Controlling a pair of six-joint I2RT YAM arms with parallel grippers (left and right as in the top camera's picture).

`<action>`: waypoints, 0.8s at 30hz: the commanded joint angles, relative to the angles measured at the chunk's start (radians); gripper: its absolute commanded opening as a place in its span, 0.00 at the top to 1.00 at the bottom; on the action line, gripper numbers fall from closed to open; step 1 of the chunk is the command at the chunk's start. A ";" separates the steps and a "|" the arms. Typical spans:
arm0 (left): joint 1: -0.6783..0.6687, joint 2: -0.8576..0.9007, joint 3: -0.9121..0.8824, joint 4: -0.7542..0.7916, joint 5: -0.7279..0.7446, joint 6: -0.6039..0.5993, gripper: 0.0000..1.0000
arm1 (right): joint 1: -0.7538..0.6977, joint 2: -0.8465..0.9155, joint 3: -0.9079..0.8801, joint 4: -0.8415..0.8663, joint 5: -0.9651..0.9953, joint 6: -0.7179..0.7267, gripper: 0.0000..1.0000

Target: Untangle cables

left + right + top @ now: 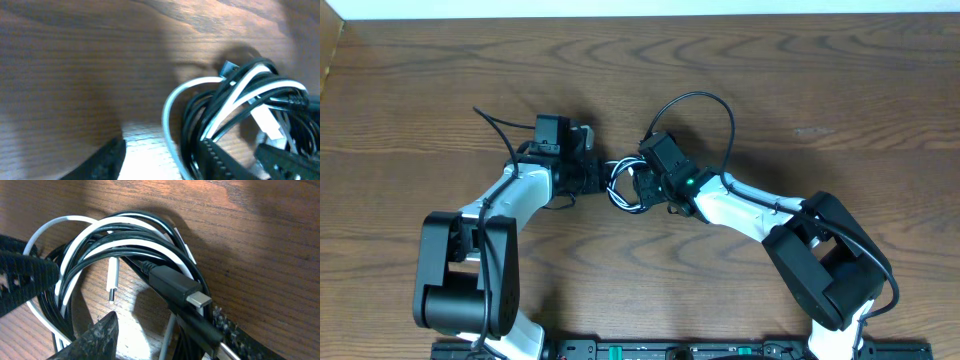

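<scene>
Black cable, white cable tangled between left pincer, right pincer.

Brown wood-grain table; pale strip along far edge.
</scene>
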 commanded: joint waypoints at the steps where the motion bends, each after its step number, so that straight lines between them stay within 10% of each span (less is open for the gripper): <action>1: -0.002 0.025 -0.019 -0.011 0.050 0.043 0.64 | 0.007 0.011 -0.005 -0.008 0.001 0.003 0.48; 5: -0.002 0.025 -0.019 -0.009 0.047 0.043 0.91 | 0.007 0.011 -0.005 -0.008 0.001 0.003 0.48; 18: -0.001 -0.001 -0.017 0.001 -0.121 -0.038 0.93 | 0.007 0.011 -0.005 -0.013 0.000 0.003 0.50; 24: -0.001 -0.001 -0.017 -0.015 -0.257 -0.146 0.93 | 0.008 0.011 -0.005 -0.008 -0.090 -0.059 0.35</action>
